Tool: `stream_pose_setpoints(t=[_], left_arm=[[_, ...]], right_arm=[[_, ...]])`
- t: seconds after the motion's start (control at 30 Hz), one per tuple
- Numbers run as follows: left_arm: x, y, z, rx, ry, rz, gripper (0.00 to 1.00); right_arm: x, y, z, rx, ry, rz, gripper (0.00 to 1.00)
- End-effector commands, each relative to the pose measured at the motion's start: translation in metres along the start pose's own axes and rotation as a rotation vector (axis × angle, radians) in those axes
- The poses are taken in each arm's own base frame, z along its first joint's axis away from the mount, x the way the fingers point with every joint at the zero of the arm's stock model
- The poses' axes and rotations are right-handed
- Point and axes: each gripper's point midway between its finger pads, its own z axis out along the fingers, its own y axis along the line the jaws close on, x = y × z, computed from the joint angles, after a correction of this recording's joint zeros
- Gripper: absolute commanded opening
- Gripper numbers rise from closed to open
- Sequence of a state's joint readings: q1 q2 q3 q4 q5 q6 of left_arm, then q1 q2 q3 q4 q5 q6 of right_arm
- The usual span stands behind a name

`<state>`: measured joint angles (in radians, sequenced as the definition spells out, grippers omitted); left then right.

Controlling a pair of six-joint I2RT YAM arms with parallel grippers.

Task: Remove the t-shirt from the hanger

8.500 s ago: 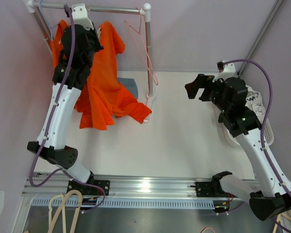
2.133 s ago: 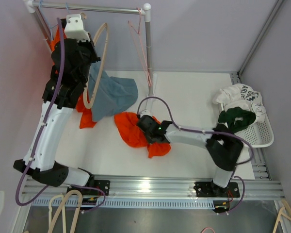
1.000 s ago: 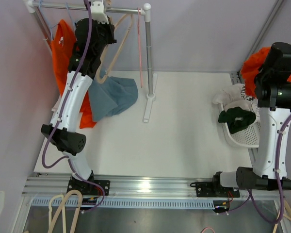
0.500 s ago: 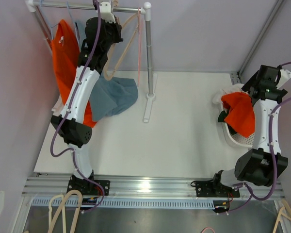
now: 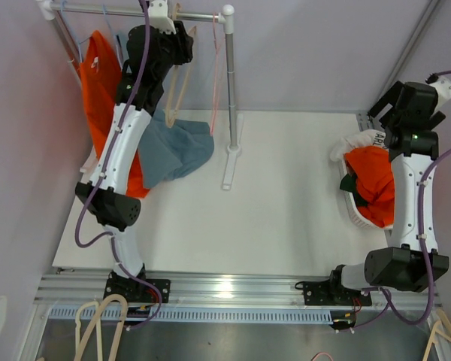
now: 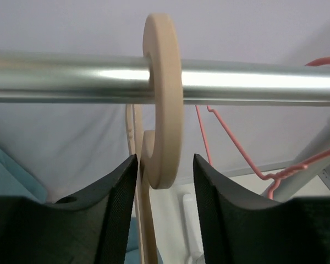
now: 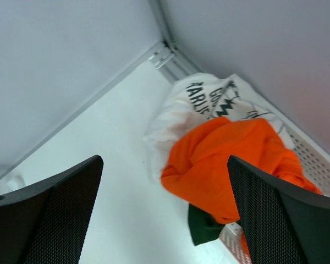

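An orange t-shirt (image 5: 373, 183) lies bunched in the white basket (image 5: 358, 216) at the right, on top of a white t-shirt (image 5: 359, 140). My right gripper (image 5: 385, 111) hangs open and empty above it. In the right wrist view the orange t-shirt (image 7: 239, 159) shows between the wide-open fingers of my right gripper (image 7: 164, 160). A bare wooden hanger (image 5: 176, 84) hangs on the metal rail (image 5: 128, 11). My left gripper (image 5: 182, 39) is at its hook. In the left wrist view the hook (image 6: 165, 99) sits over the rail (image 6: 66, 77), its lower end between the parted fingers of my left gripper (image 6: 165, 160).
A second orange t-shirt (image 5: 98, 83) hangs at the rail's left end. A blue-grey t-shirt (image 5: 179, 147) hangs beside it. A pink wire hanger (image 5: 215, 71) hangs beside the rack's post (image 5: 230, 90). A dark green garment (image 7: 206, 230) lies in the basket.
The orange t-shirt has dropped from my right gripper into the basket, and that gripper has moved sideways. My left gripper stays at the rail with the wooden hanger.
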<state>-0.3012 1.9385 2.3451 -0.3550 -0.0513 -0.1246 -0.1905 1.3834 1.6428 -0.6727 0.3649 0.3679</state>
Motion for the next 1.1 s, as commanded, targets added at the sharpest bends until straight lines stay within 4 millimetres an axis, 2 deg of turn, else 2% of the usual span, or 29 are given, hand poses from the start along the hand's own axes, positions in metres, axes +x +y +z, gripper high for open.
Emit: stream_pose_setpoints(t=[0.0,0.1,0.13,0.3,0.4,0.5,0.6,0.73,0.83,0.9,0.93,1.07], left_arm=[[-0.085,-0.011,-0.053,0.037,-0.173,-0.018,0.56],[-0.098,-0.008,-0.067,0.018,-0.202,-0.015,0.62],[-0.110,-0.007,-0.078,0.015,-0.225,-0.016,0.65],[-0.131,0.003,-0.106,-0.032,-0.258,0.008,0.66],[-0.132,0.024,-0.114,-0.127,-0.258,0.000,0.60],[-0.120,0.058,-0.115,-0.302,-0.228,-0.023,0.56],[-0.108,0.083,-0.113,-0.442,-0.199,-0.009,0.54],[-0.095,0.103,-0.105,-0.555,-0.180,0.020,0.51],[-0.088,0.109,-0.096,-0.594,-0.174,0.023,0.50],[-0.090,0.113,-0.093,-0.620,-0.179,0.043,0.50],[-0.084,0.117,-0.087,-0.637,-0.167,0.058,0.50],[-0.075,0.132,-0.079,-0.693,-0.157,0.098,0.51]], right_arm=[[-0.016,0.028,-0.017,-0.087,-0.048,-0.005,1.00],[-0.011,0.044,-0.020,-0.120,-0.037,-0.028,1.00],[-0.009,0.046,-0.020,-0.123,-0.030,-0.036,0.99],[-0.013,0.069,-0.028,-0.172,-0.029,-0.053,1.00],[-0.014,0.074,-0.030,-0.181,-0.024,-0.062,0.99],[-0.016,0.076,-0.033,-0.193,-0.022,-0.061,0.99],[-0.013,0.078,-0.037,-0.209,-0.018,-0.063,1.00],[-0.011,0.076,-0.039,-0.212,-0.016,-0.062,1.00],[-0.009,0.078,-0.041,-0.222,-0.013,-0.060,1.00],[-0.008,0.078,-0.041,-0.224,-0.010,-0.062,0.99],[-0.007,0.078,-0.041,-0.225,-0.010,-0.064,0.99],[-0.006,0.079,-0.043,-0.233,-0.008,-0.063,0.99]])
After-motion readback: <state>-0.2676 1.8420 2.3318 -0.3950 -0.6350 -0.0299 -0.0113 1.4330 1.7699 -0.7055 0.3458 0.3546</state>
